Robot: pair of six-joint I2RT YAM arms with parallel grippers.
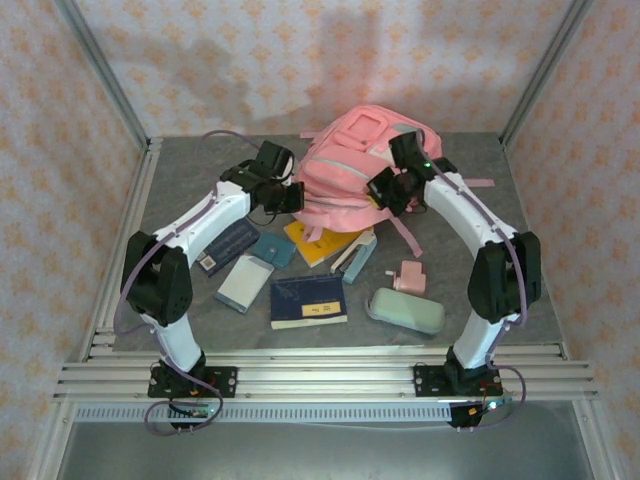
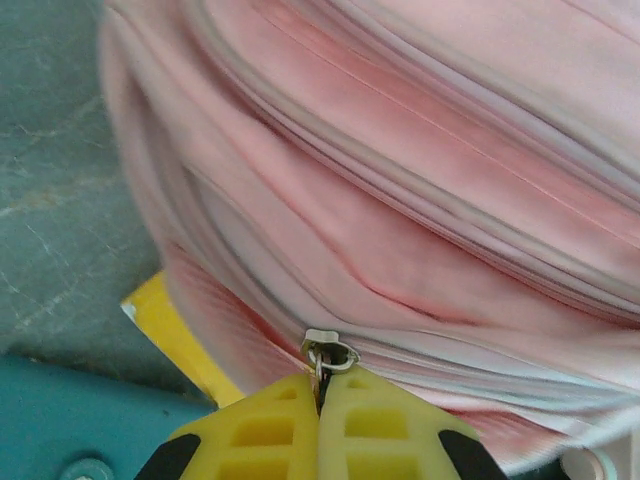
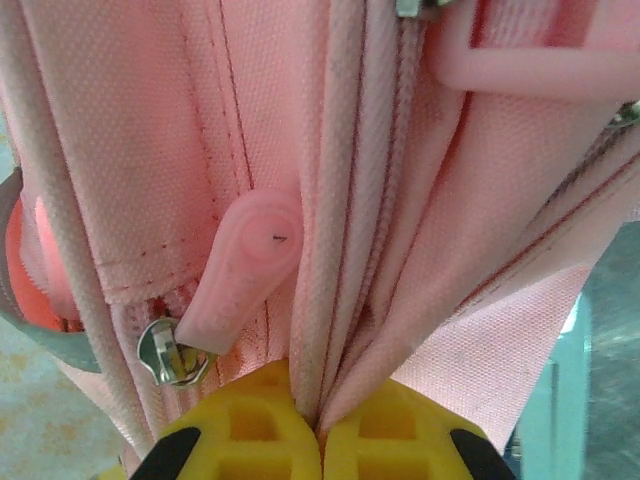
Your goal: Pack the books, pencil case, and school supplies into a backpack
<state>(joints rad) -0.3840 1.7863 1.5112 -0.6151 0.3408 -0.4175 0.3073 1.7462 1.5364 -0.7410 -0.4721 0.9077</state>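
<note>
One backpack (image 1: 345, 170) at table (image 1: 180, 170) back; left gripper (image 2: 320, 392) pinches its zipper pull (image 2: 330, 352), right gripper (image 3: 318, 405) pinches fabric fold (image 3: 345, 250). In front, loose: four books (image 1: 309, 302), one pencil case (image 1: 405, 311), three small supplies (image 1: 409, 277).

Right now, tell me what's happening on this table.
Both arms are working on the pink backpack, which lies at the back of the table. The left gripper is shut on a metal zipper pull at the bag's side. The right gripper pinches a fold of the bag's fabric beside a zipper seam. The navy book, orange-yellow book, pencil case and pink gadget lie out on the table in front of the bag, not yet packed.
</note>
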